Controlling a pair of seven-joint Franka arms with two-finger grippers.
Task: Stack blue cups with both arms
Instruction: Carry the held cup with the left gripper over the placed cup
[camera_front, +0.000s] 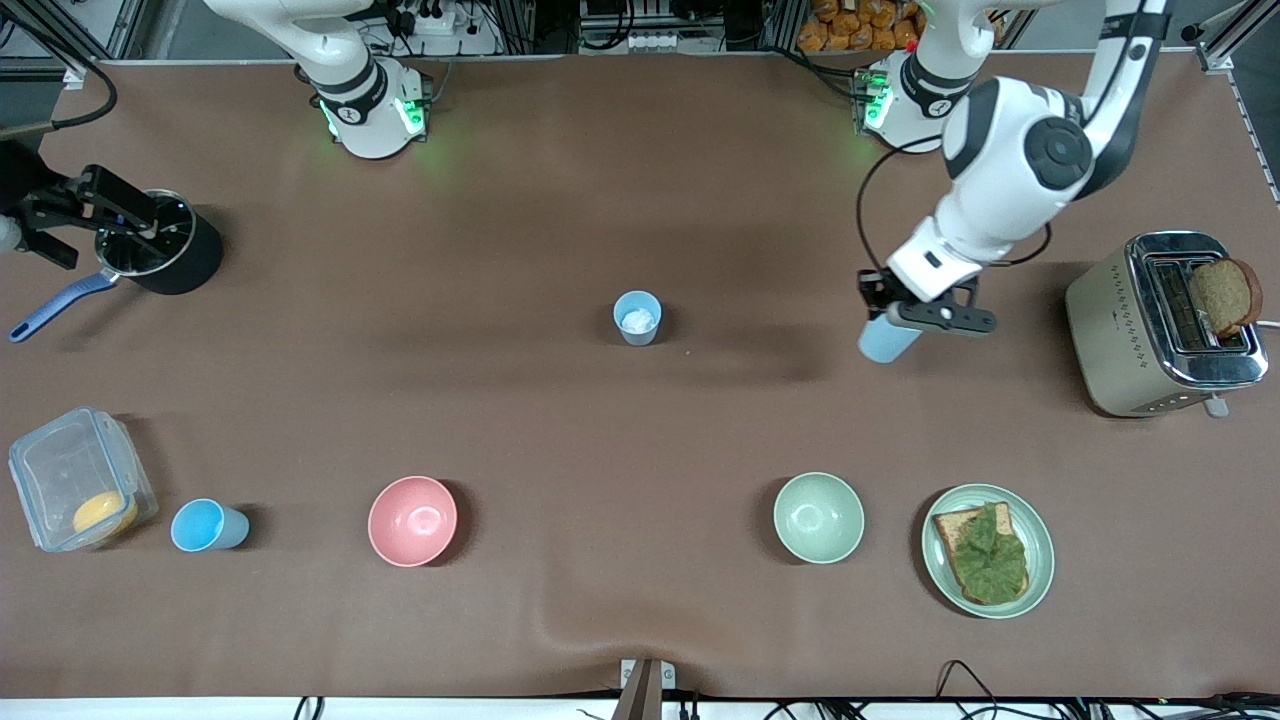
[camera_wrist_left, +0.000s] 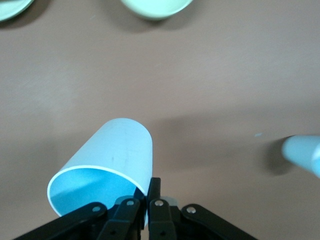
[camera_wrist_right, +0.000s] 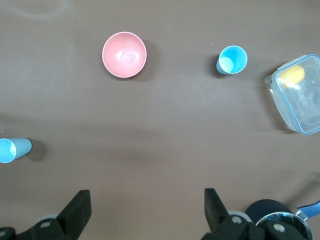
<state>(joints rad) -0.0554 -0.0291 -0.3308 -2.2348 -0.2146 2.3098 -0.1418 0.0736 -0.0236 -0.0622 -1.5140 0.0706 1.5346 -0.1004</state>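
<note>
I see the left gripper (camera_front: 897, 308) up over the table near the toaster (camera_front: 1160, 325), fingers (camera_wrist_left: 154, 192) clamped on the rim of a pale blue cup (camera_wrist_left: 107, 162), which hangs tilted in the air. A second pale cup (camera_front: 637, 318) with a whitish inside stands upright mid-table, toward the right arm's end from the held one. A brighter sky-blue cup (camera_front: 207, 526) stands nearer the front camera, between the clear lidded box (camera_front: 75, 478) and the pink bowl (camera_front: 412, 520). The right gripper (camera_front: 35, 220) waits beside the black pot (camera_front: 170, 245), fingers (camera_wrist_right: 215, 207) wide apart, holding nothing
</note>
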